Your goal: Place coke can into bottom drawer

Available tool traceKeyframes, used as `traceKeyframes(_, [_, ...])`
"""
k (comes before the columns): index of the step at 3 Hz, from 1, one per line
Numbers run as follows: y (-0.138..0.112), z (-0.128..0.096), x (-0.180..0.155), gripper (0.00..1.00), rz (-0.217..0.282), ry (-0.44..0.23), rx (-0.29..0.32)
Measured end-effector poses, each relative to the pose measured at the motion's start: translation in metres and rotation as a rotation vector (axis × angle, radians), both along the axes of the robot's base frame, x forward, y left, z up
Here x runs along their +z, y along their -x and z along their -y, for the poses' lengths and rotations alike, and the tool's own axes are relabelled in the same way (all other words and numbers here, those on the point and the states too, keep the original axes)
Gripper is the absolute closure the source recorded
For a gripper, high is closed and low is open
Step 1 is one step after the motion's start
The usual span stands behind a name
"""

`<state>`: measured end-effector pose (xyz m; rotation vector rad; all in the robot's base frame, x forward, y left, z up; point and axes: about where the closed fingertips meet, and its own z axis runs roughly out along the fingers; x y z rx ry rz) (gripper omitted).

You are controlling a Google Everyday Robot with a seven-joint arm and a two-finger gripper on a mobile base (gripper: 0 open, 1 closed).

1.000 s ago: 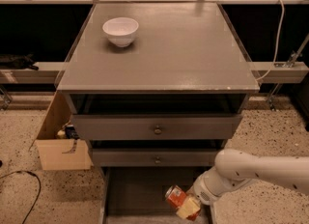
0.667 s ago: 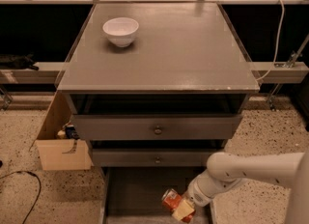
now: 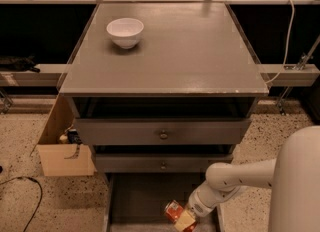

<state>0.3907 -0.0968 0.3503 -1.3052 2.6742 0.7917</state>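
Observation:
The coke can (image 3: pixel 173 210), small and red, is low over the dark floor of the open bottom drawer (image 3: pixel 142 201), at its right side near the frame's lower edge. My gripper (image 3: pixel 183 219) is at the end of the white arm that reaches in from the right, and it is shut on the can. The can is tilted. I cannot tell whether the can touches the drawer floor.
A white bowl (image 3: pixel 125 31) stands on the grey cabinet top (image 3: pixel 200 51). Two drawers with brass knobs (image 3: pixel 163 135) sit slightly open above the bottom drawer. A cardboard box (image 3: pixel 62 151) stands on the floor to the left, with a black cable (image 3: pixel 25 196) near it.
My arm has drawn left and lower, carrying the can further into the bottom drawer. Its white upper part now fills the right edge of the view.

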Motion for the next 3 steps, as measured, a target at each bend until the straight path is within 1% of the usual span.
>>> traceKeyframes(1, [-0.006, -0.006, -0.015, 1.00, 0.000, 0.009, 0.000])
traceKeyframes(2, [-0.014, -0.002, -0.034, 1.00, -0.009, 0.011, -0.022])
traceKeyframes(3, [-0.027, 0.001, -0.048, 1.00, 0.001, 0.011, -0.055])
